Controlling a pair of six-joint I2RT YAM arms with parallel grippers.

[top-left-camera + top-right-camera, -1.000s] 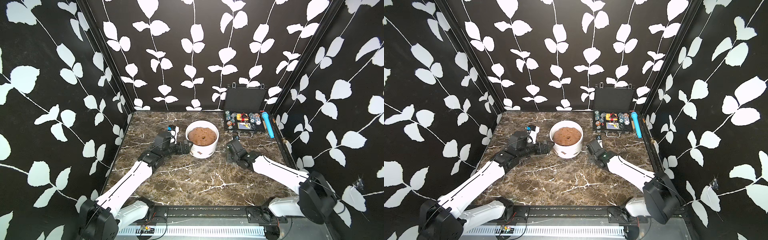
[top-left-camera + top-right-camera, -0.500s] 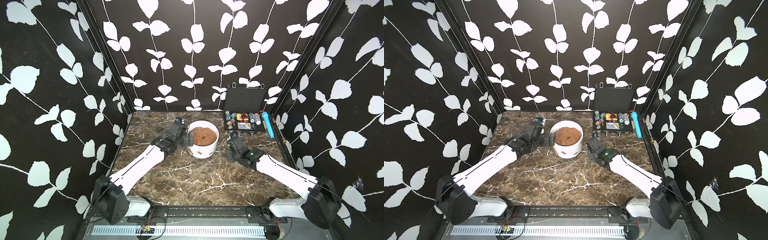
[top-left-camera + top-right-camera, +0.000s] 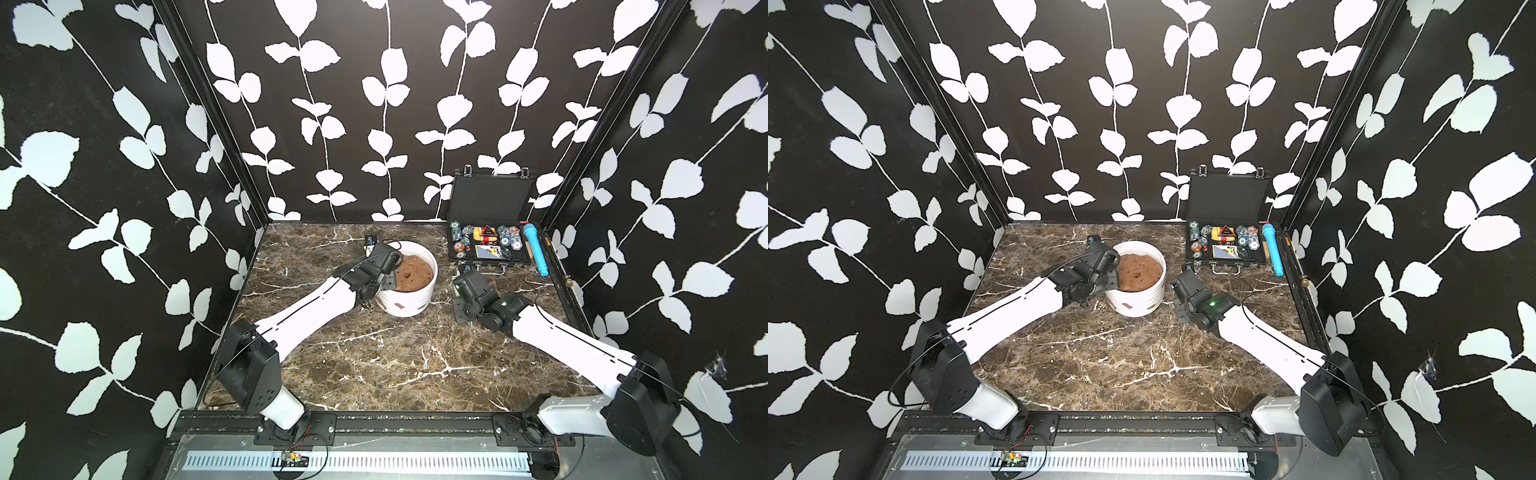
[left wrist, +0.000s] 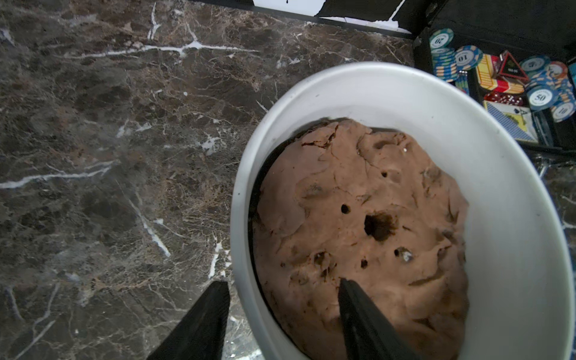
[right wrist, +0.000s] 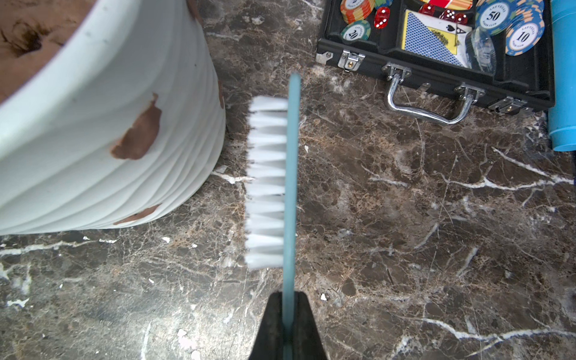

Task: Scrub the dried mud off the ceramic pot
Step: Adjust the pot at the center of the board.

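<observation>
The white ribbed ceramic pot [image 3: 409, 301] [image 3: 1140, 301] stands mid-table with a lumpy brown mound [image 4: 358, 218] inside. Dried mud smears [image 5: 140, 134] mark its outer wall, and another smear [image 5: 140, 215] sits low near its base. One smear [image 3: 400, 306] faces the front in a top view. My left gripper [image 4: 280, 283] [image 3: 392, 272] is open and straddles the pot's left rim [image 4: 243, 193]. One of its fingers is outside and the other is over the mound. My right gripper [image 5: 288, 296] [image 3: 463, 278] is shut on a teal brush [image 5: 274, 177], whose white bristles face the pot's right wall, a short gap away.
An open black case of coloured chips [image 3: 486, 245] stands at the back right, its chrome handle [image 5: 430, 103] toward the brush. A blue cylinder [image 3: 536, 251] lies beside it. Patterned walls close in three sides.
My left arm swung from the pot's left side up over its rim, and its jaws have narrowed around the rim. The right arm shifted only slightly, still holding the brush.
</observation>
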